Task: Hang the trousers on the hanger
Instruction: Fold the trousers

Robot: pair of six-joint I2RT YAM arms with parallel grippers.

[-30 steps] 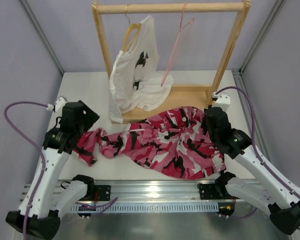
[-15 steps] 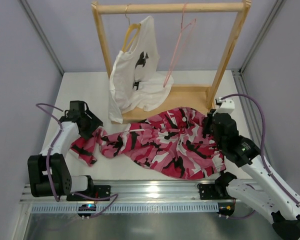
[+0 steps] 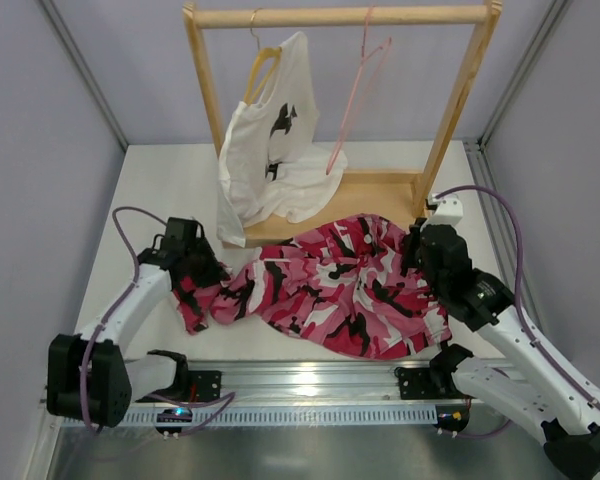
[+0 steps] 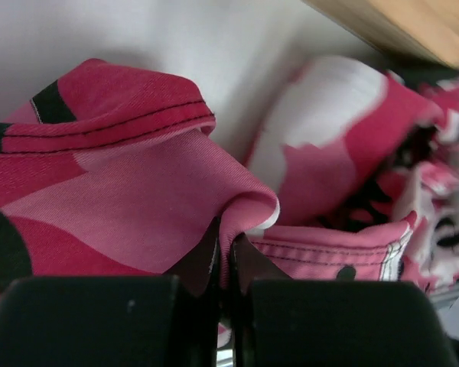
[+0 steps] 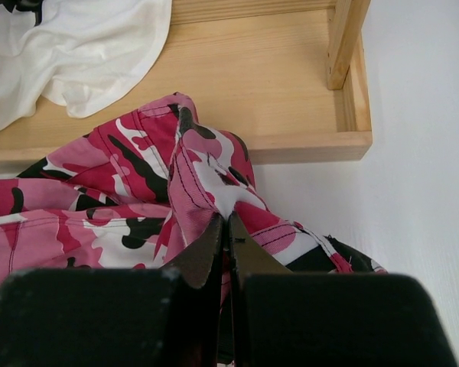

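**White worktop, camouflage trousers pinched at both ends**

From above, found a white worktop [image 3: 170, 175] walled by pale grey panels [image 3: 40, 120], with a wooden rack [image 3: 340, 15] standing at the far side. Noted the pink wire hanger [image 3: 355, 95] hooked on the top rail toward the right, hanging bare and tilted. Noted to its left a white T-shirt [image 3: 270, 160] on a wooden hanger [image 3: 262, 65], hem pooled on the rack's base board [image 3: 380, 195]. Saw the trousers [image 3: 330, 290] lying crumpled on the worktop just in front of the rack, upper edge lapping onto the base board, well apart from the pink wire hanger. Spotted the left arm [image 3: 130, 310] reaching in to the trousers' left end and the right arm [image 3: 500, 310] bent over their right end.

Through the left wrist camera, caught the left jaws pressed together on a fold of the trousers [image 4: 138, 222], more cloth bunched around the tips. Made out a stitched hem above, bare worktop [image 4: 176, 38] behind and a blurred corner of the base board [image 4: 413, 23] at top right.

Through the right wrist camera, caught the right jaws clamped on a raised ridge of the trousers [image 5: 138, 199], just in front of the base board [image 5: 260, 76]. Saw the T-shirt's hem [image 5: 84, 46] resting on the board at top left, an upright post [image 5: 344, 38] at top right, and white worktop [image 5: 421, 153] along the right side.
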